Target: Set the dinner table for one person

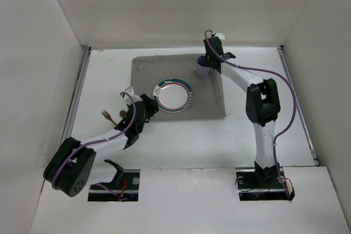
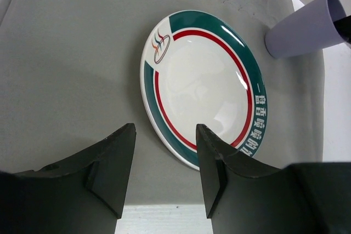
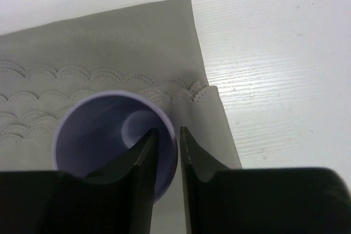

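Large flat matte white dinner table (image 1: 181, 146), thin metal rails (image 1: 78, 94) along its side edges, fills the floor of the white-walled enclosure. Grey rectangular cloth mat (image 1: 148, 72) lies on the far middle part of the table, scalloped stitching visible along one edge in the right wrist view.

Round white ceramic plate with green outer band and thin red ring (image 1: 174, 95) lies flat on the mat, towards its near edge and roughly centred left to right. Printed logo and characters on the rim, readable only as marks.

Pale purple plastic cup (image 1: 202, 69) stands upright at the far right corner of the mat, mouth up, well apart from the plate.

Left gripper (image 2: 164, 130): jaws part open, nothing between them, only mat shows in the gap. It sits over the near left corner of the mat, pointing at the plate, with the plate rim just beside the fingertips. Contact with the plate not seen.

Right gripper (image 3: 168, 131): reaches down onto the cup from above, one finger inside the mouth, the other outside, cup wall between them. Gap is narrow. Cannot tell whether the fingers press the wall or stand just off it.

Small brownish fork (image 1: 105, 115) lies on bare table left of the left gripper, off the mat. A second small item beside it, a spoon
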Motion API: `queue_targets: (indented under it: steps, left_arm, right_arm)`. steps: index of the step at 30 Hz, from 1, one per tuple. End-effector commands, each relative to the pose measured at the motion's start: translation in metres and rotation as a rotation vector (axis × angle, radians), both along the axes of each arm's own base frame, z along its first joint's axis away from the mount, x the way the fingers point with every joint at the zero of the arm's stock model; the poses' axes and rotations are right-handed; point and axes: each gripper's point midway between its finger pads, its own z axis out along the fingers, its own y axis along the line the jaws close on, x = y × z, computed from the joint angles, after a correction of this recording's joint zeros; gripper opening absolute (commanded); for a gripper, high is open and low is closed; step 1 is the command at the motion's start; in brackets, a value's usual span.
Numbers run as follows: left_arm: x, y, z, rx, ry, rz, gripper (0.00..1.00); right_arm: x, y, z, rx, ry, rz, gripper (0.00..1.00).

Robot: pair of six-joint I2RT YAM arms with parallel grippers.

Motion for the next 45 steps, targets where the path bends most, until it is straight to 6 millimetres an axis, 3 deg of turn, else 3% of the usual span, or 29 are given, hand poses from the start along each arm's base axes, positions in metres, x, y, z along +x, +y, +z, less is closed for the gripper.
queue_targets:
  steps: [1,5,10,14,17,19,22,23,26,28,32,35,37,42,45]
  left_arm:
    - [0.012,0.004,0.016,-0.001,-0.042,0.039,0.46]
    - [0.013,0.009,0.013,0.033,-0.019,0.059,0.46]
    - [0.013,0.023,0.018,0.087,-0.012,0.128,0.47]
    - [0.005,0.033,0.022,0.129,0.016,0.158,0.47]
    - [-0.009,0.046,0.022,0.173,0.069,0.173,0.46]
    - [-0.024,0.061,0.018,0.218,0.117,0.197,0.43]
    - [-0.044,0.082,0.014,0.274,0.174,0.238,0.4]
    - [-0.049,0.088,0.012,0.289,0.189,0.248,0.4]
    - [-0.07,0.104,-0.003,0.316,0.266,0.284,0.33]
    - [-0.079,0.109,-0.014,0.308,0.316,0.299,0.24]
    - [-0.094,0.107,-0.03,0.296,0.414,0.272,0.16]
    - [-0.104,0.109,-0.042,0.316,0.501,0.262,0.17]
    - [-0.107,0.109,-0.052,0.342,0.555,0.254,0.24]
    - [-0.1,0.101,-0.072,0.379,0.595,0.222,0.27]
    - [-0.092,0.097,-0.074,0.379,0.586,0.222,0.27]
  right_arm:
    - [0.008,0.004,0.011,0.027,-0.035,0.004,0.35]
    - [0.002,0.013,0.03,0.086,-0.063,0.04,0.45]
    - [-0.017,0.015,0.075,0.158,-0.147,0.068,0.56]
    - [-0.048,0.006,0.119,0.224,-0.245,0.072,0.66]
    - [-0.079,-0.001,0.129,0.288,-0.303,0.065,0.67]
    - [-0.109,0.008,0.121,0.34,-0.334,0.083,0.67]
    - [-0.138,0.013,0.103,0.382,-0.344,0.09,0.66]
    - [-0.147,0.015,0.097,0.4,-0.34,0.094,0.62]
    - [-0.176,0.032,0.086,0.448,-0.318,0.153,0.25]
    - [-0.196,0.045,0.078,0.451,-0.308,0.21,0.16]
    - [-0.219,0.056,0.064,0.429,-0.294,0.269,0.19]
    - [-0.223,0.056,0.056,0.43,-0.296,0.277,0.22]
    - [-0.223,0.058,0.052,0.44,-0.297,0.279,0.23]
    - [-0.227,0.067,0.046,0.439,-0.283,0.309,0.21]
    - [-0.228,0.069,0.042,0.436,-0.273,0.317,0.21]
